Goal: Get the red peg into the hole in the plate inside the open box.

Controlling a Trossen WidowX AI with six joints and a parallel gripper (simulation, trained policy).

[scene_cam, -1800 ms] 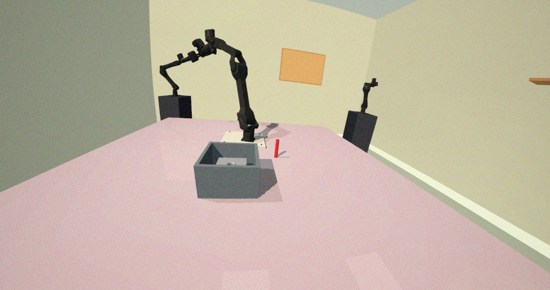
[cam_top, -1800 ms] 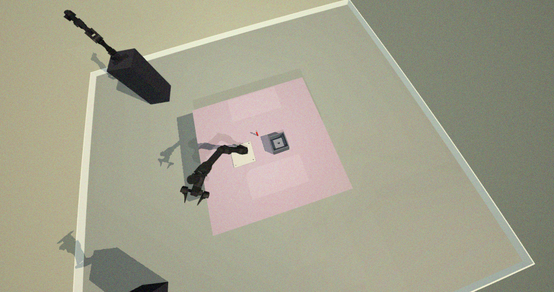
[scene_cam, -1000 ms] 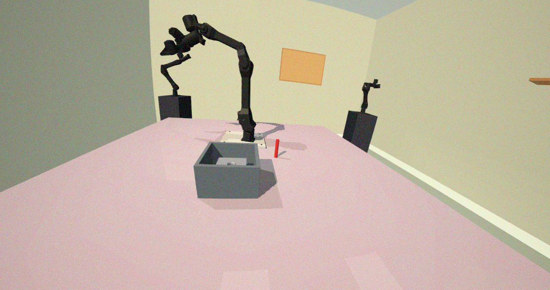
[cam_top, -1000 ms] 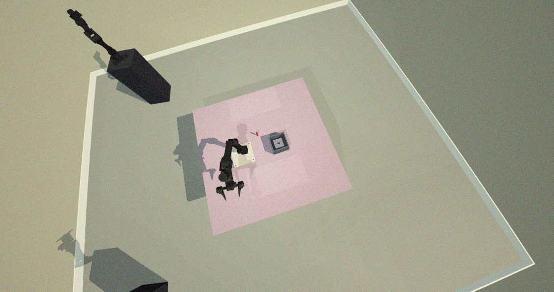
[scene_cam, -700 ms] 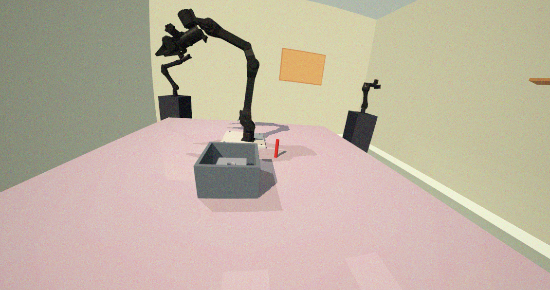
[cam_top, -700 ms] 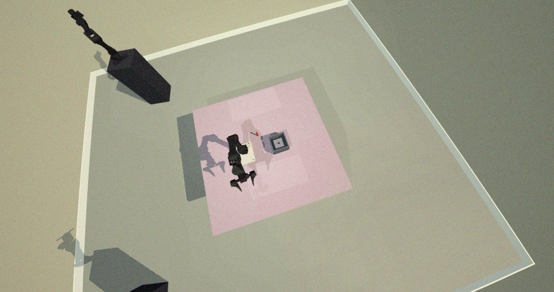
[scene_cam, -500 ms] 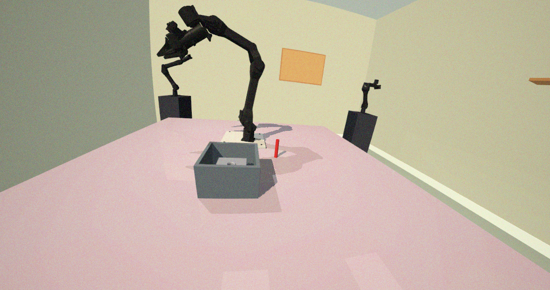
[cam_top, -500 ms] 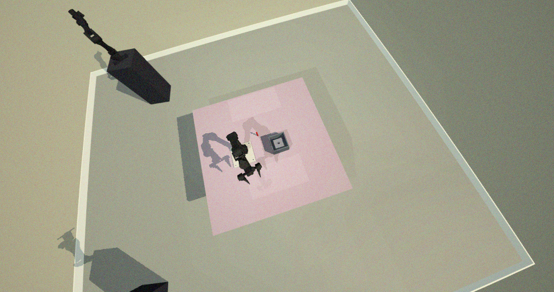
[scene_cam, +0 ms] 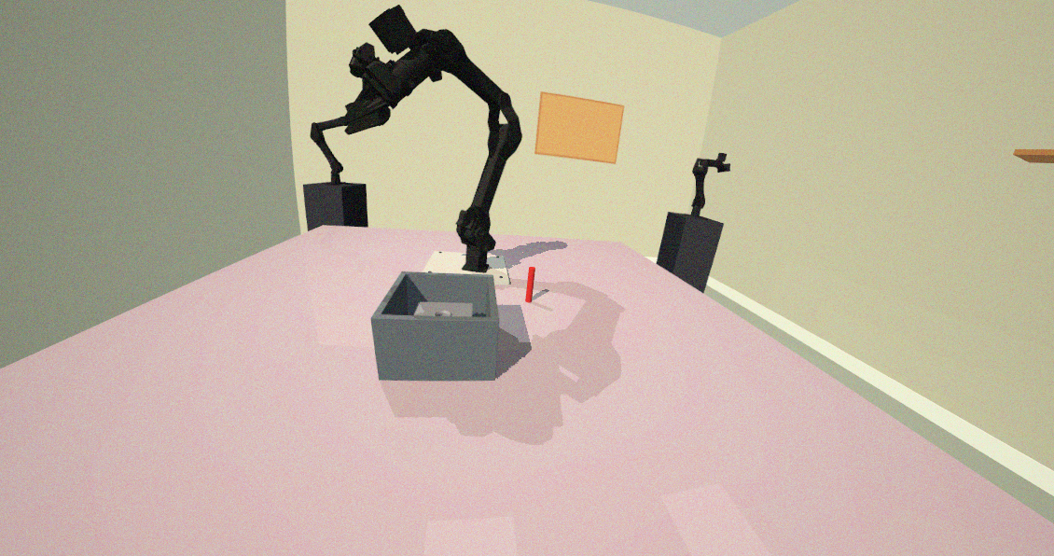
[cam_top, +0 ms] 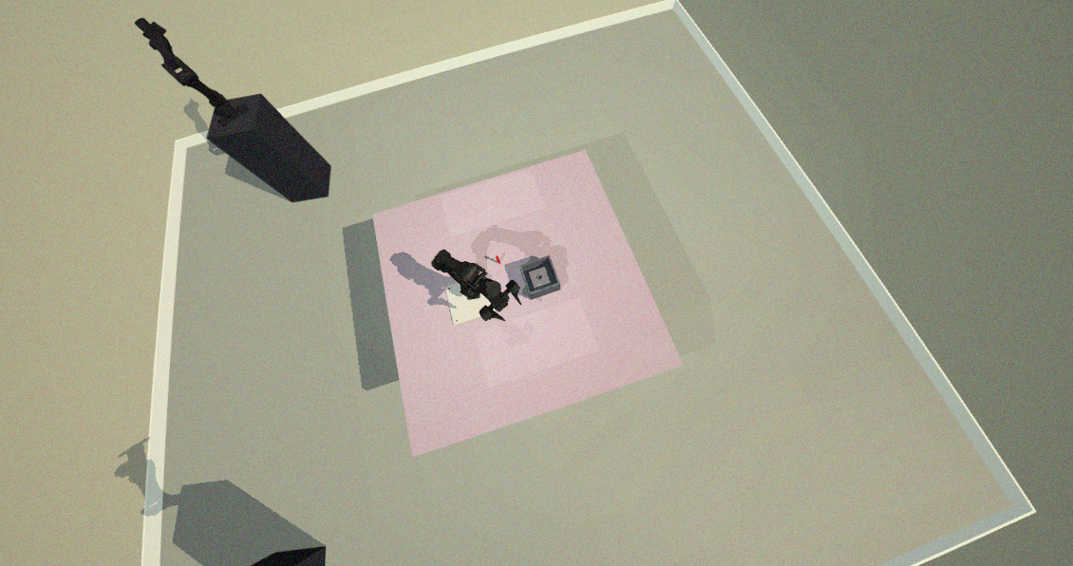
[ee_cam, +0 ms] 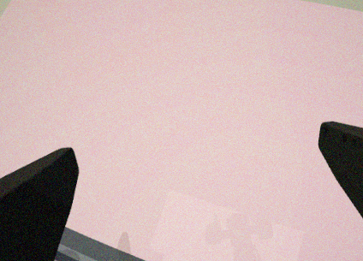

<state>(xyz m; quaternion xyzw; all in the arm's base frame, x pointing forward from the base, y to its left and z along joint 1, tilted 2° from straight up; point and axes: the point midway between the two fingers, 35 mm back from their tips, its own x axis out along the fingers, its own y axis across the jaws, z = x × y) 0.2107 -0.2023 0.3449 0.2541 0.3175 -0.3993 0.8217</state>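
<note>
Black and dull-skinned, the arm point(cam_top: 471, 278) point(scene_cam: 476, 76) rises from its cream base plate point(cam_top: 459, 314) point(scene_cam: 438, 260), bends high up, and turns its hand down toward 8 o'clock in the exterior view. From above, it reaches toward 4 o'clock. Pale pink and finely speckled, the table point(cam_top: 623, 330) point(scene_cam: 221, 441) point(ee_cam: 180, 74) carries a square-sided, blue-grey box point(cam_top: 544, 292) point(scene_cam: 435, 349) point(ee_cam: 94, 243) with thick, straight walls and an open top. Inside lies a lighter grey plate point(cam_top: 545, 283) point(scene_cam: 453, 307), flat, with a round hole near its middle. The red peg point(cam_top: 498, 259) point(scene_cam: 530, 284), slim, smooth and straight, stands upright on the table outside the box, at about 10 o'clock from it in the top view and 2 o'clock in the exterior one. The gripper point(cam_top: 512, 311) point(scene_cam: 367, 95) point(ee_cam: 199, 146) is spread wide and grasps nothing; its two dark, tapering fingers are well apart, touching neither peg nor box. The wrist view shows pink tabletop between them, with part of the box along the lower edge at about 7 o'clock, partly behind a finger.
</note>
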